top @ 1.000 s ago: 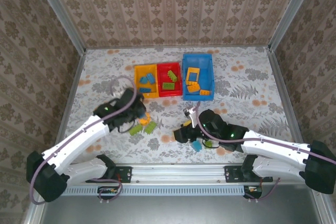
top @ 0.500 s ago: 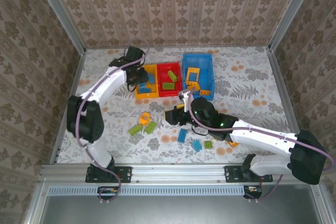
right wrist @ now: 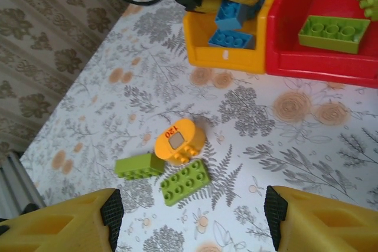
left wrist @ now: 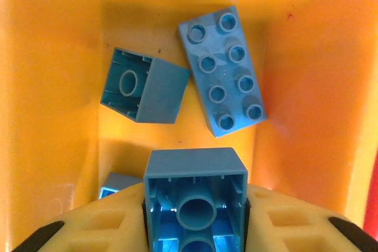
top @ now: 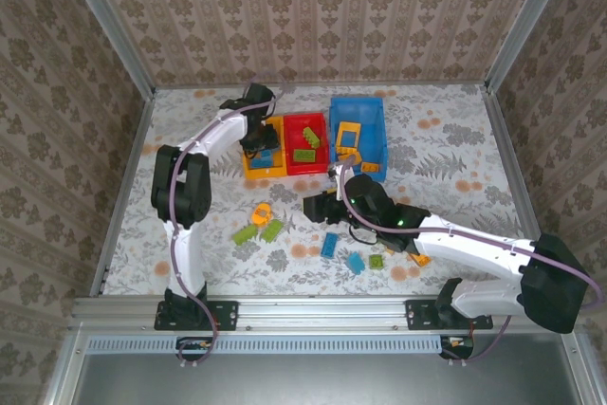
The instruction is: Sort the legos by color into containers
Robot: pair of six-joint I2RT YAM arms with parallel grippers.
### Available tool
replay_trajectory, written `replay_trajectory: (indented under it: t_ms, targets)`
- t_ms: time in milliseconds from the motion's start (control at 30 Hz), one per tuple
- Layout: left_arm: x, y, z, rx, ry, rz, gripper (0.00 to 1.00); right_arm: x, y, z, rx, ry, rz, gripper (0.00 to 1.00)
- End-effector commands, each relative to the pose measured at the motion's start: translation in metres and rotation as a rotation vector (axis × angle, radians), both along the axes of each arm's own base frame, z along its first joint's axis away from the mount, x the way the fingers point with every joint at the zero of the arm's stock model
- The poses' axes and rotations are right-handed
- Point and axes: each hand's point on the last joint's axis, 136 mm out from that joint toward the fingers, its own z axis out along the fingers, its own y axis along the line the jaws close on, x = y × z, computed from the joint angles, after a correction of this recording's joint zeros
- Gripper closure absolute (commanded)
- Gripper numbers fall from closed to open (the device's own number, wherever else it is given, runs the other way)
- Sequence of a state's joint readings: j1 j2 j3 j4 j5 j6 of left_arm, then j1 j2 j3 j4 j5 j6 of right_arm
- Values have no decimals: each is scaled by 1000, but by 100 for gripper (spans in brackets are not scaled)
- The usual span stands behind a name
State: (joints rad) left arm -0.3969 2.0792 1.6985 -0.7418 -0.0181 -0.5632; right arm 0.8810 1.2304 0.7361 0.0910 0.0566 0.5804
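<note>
Left gripper (left wrist: 195,219): clamped on a blue brick (left wrist: 195,175), hollow underside toward the wrist camera, held low inside the yellow-orange bin (left wrist: 53,98) above three loose blue bricks (left wrist: 224,69). Right gripper (right wrist: 192,216): fingers wide apart and empty, over two green bricks (right wrist: 185,182) and a round orange piece (right wrist: 179,140) on the table (right wrist: 295,146). We judge the hazard to be at release: the brick could strike those below and tip, or cling to one pad and ride back out.
</note>
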Motion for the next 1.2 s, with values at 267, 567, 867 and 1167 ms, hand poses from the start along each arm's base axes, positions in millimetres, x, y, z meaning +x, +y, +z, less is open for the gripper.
replay_trajectory:
  t_ms: [267, 567, 867, 1167]
  targets:
    - [-5, 9, 77, -19, -145, -8, 51, 4, -15, -6, -48, 18, -67, 32]
    - [-71, 5, 158, -17, -367, -16, 52, 6, -39, -9, -135, 5, -149, 33]
    - [-207, 4, 156, -118, -450, -86, 47, 7, -90, -23, -400, 72, -352, 32]
    - [-273, 45, 104, -18, -428, -3, 47, -23, -25, -41, -303, 122, -18, 38]
